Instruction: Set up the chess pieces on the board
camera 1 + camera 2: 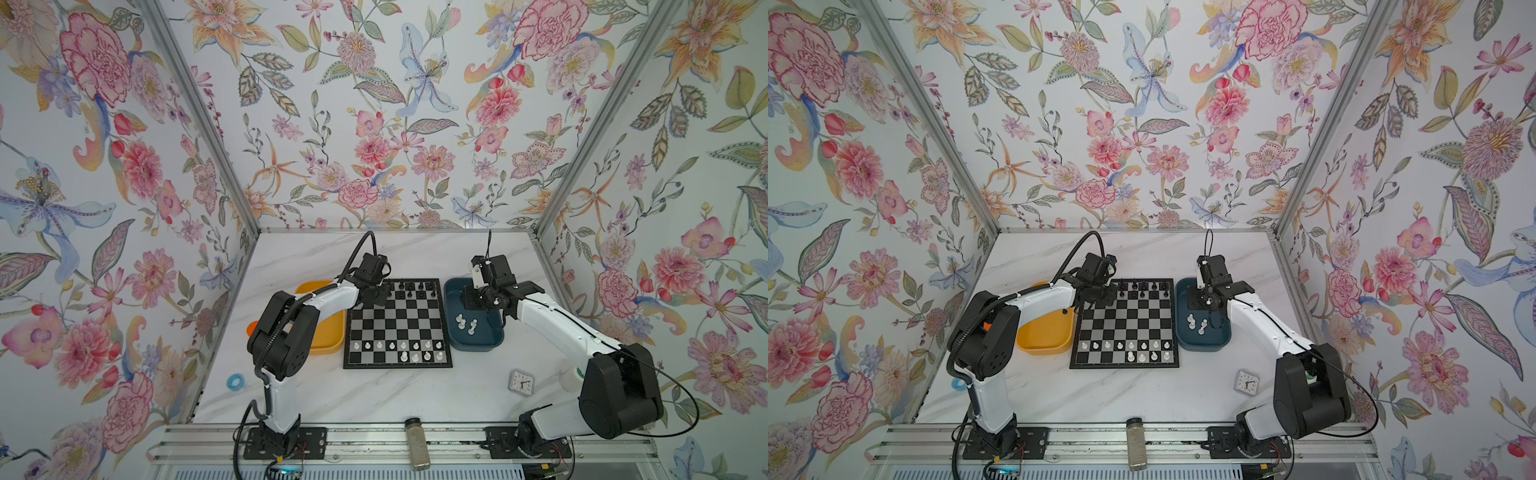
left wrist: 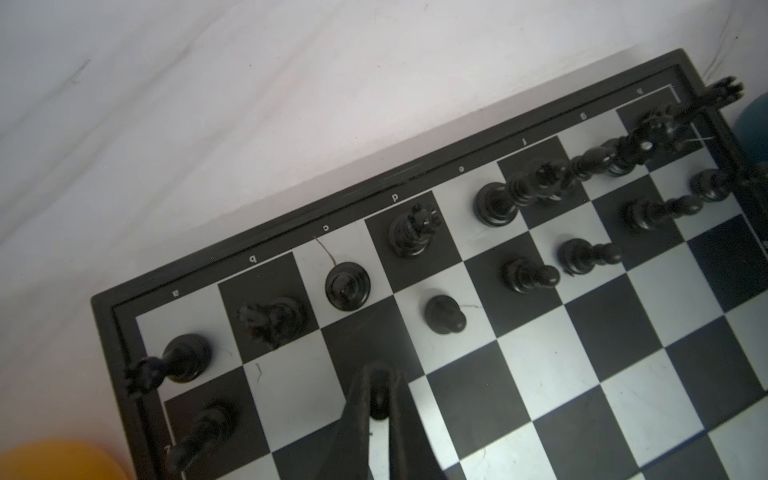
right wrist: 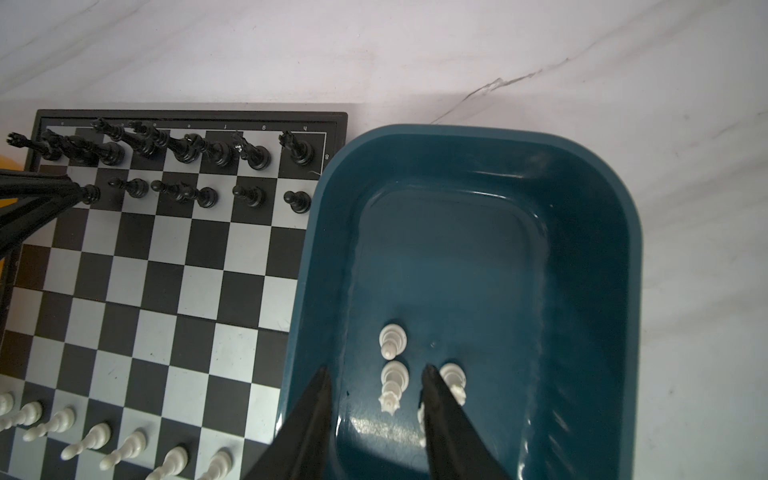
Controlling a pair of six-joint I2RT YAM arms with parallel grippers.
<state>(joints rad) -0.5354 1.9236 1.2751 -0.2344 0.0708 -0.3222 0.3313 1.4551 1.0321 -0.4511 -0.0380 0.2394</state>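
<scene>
So here's what we've got: the square chessboard of black and silvery-grey checks (image 1: 397, 321) (image 1: 1124, 321) sits mid-table on the white marble-look tabletop (image 1: 374, 395), between a yellow plastic tray (image 1: 328, 337) and a dark blue plastic tray (image 1: 478, 348) (image 3: 582, 291).

The left gripper (image 1: 376, 294) (image 2: 379, 374) is over the board's far left corner. Its fingers are pinched together on a tiny black pawn (image 2: 379, 395) (image 3: 90, 193), right in line with the other black chess pieces (image 1: 411, 286) (image 2: 444, 313) at the far end.

The right gripper (image 1: 484, 301) (image 3: 376, 372) hangs over the blue tray with its fingers apart and nothing gripped. The loose white chess pieces (image 1: 465, 325) (image 3: 392, 384) in the tray are well below them.

The white chess pieces on the board (image 1: 395, 345) (image 3: 97, 436) fill the second-nearest row, plus four in the nearest row toward the right.

There's also a small square clock (image 1: 521, 382) near the right arm.
</scene>
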